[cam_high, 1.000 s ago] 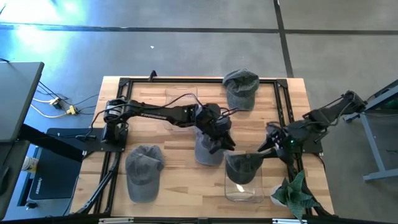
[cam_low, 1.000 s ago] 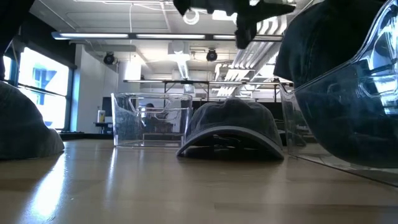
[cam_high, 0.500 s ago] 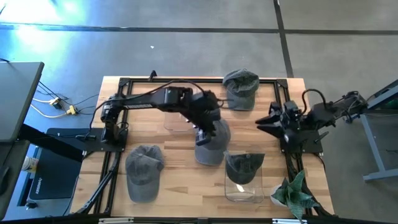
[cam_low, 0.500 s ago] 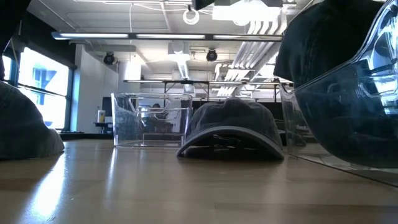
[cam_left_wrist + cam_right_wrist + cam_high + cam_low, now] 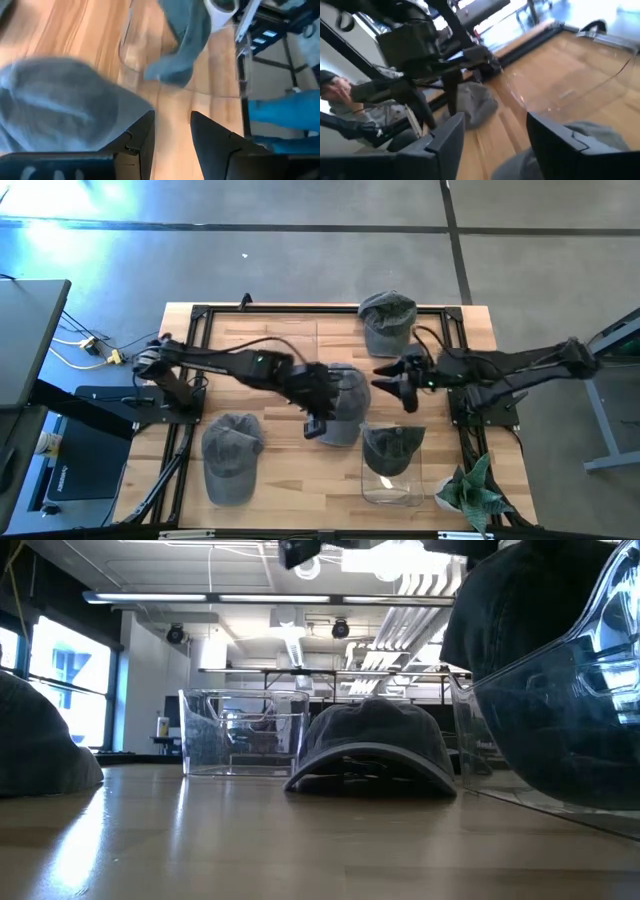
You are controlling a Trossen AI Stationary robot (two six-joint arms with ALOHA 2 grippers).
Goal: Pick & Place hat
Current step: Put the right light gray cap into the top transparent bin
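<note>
Grey centre hat (image 5: 343, 402) unmoved; right hand (image 5: 392, 383) swung in beside it, open.

Seen level across a wooden counter (image 5: 200, 840). At centre, a grey hat (image 5: 372, 748) resting flat on the counter, brim toward the camera and curving down at both ends. Just beside it, on the picture's left and slightly farther back, an empty clear plastic bin (image 5: 245, 732), upright. At the right edge, very close to the lens, a second clear bin (image 5: 560, 730) holding another dark hat (image 5: 510, 600) that rises above its rim. At the left edge, part of a further grey hat (image 5: 40, 745) lying on the counter. Along the top, dark arm parts (image 5: 310, 550) partly cut off. Beyond, ceiling lights, pipes and bright windows.
</note>
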